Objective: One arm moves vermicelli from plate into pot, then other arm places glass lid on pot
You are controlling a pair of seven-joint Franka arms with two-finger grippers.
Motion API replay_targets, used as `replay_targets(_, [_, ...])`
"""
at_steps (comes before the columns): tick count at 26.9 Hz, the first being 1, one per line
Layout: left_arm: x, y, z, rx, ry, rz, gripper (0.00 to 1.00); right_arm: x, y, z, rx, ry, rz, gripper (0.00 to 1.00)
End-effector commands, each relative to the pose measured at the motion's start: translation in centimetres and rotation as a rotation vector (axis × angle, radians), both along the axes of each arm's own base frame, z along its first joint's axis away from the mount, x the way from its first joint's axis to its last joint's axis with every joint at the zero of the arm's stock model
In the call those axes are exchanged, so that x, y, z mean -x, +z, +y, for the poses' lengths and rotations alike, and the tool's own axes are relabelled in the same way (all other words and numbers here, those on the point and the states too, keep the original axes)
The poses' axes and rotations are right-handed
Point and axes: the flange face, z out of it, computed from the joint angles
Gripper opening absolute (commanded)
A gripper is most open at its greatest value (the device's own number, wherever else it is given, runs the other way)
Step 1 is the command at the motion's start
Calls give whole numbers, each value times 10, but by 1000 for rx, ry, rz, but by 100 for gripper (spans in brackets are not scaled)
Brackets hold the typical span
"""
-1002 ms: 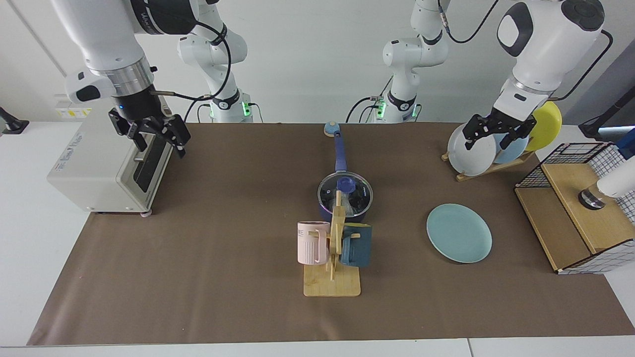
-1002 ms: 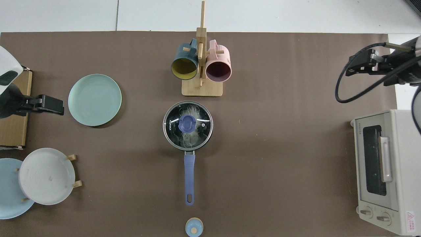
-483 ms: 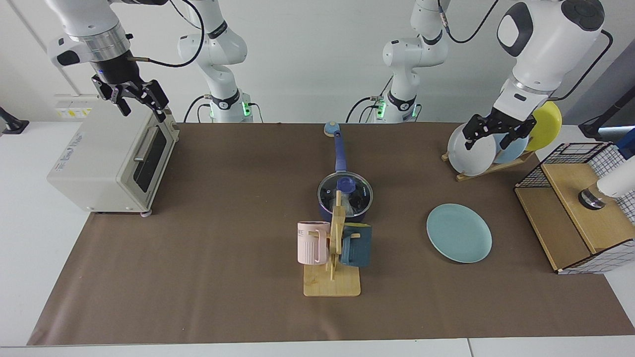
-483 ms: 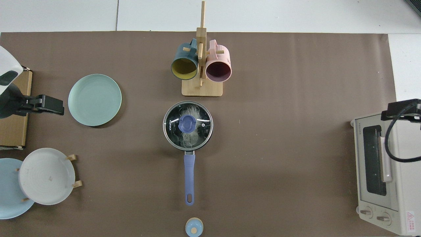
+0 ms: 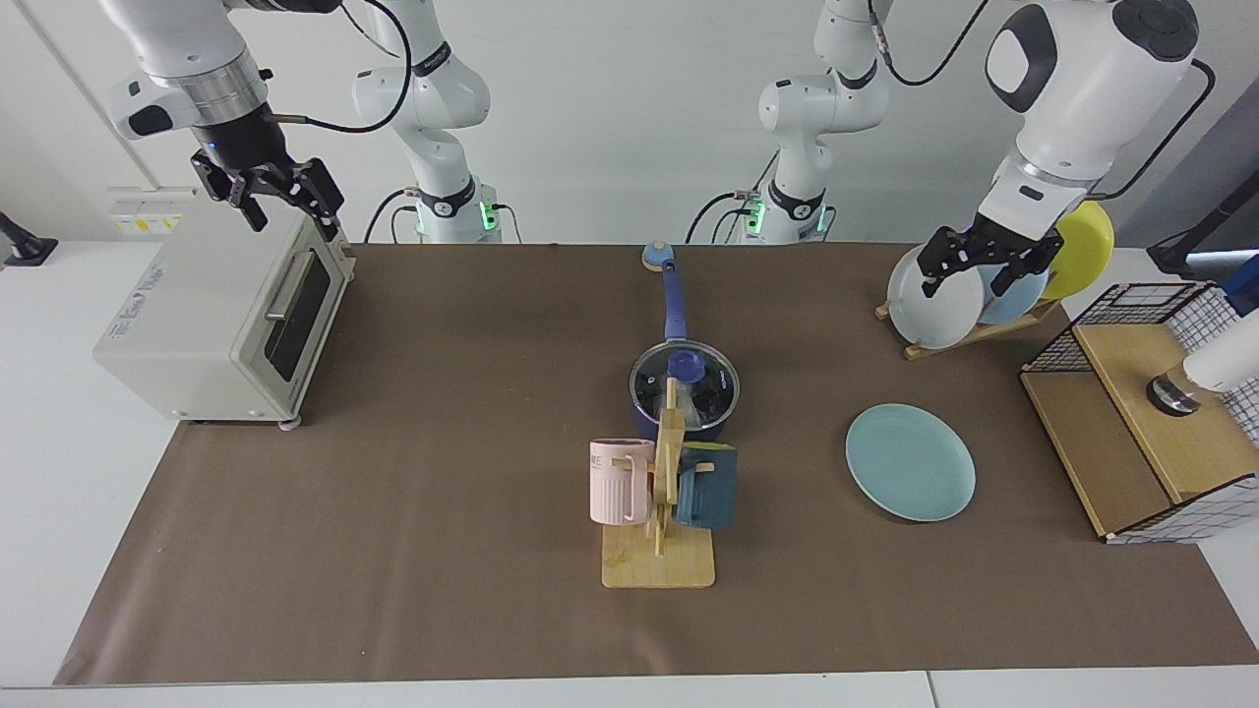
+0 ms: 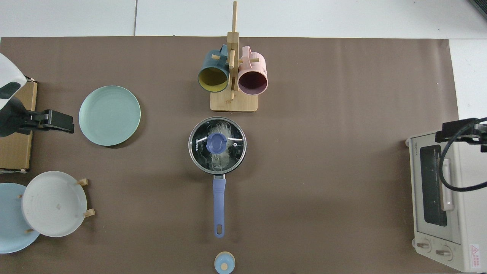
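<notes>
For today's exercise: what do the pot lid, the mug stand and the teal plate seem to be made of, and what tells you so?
Lid: clear glass with a thin metal rim, since the noodles show through it; its blue knob looks plastic. Mug stand: pale wood, perhaps bamboo, with visible grain. Teal plate: matte, even colour, no glare; plastic or glazed ceramic, unclear which.

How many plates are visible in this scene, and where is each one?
4. The teal plate lies flat on the table. The white plate, pale blue plate and yellow plate stand in the wooden rack; the rack may hide others.
</notes>
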Motion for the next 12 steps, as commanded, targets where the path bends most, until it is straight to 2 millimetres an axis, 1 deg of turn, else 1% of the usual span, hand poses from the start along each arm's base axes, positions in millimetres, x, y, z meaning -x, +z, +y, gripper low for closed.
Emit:
replay_targets(1, [8, 3, 1, 6, -7, 6, 100, 5, -1, 0, -5, 15, 6, 100])
replay_targets(4, [8, 3, 1, 6, -7, 6, 100, 6, -3, 0, 1, 81, 22, 100])
replay_targets(12, [8, 3, 1, 6, -7, 6, 100, 7, -3, -1, 28, 135, 34, 100])
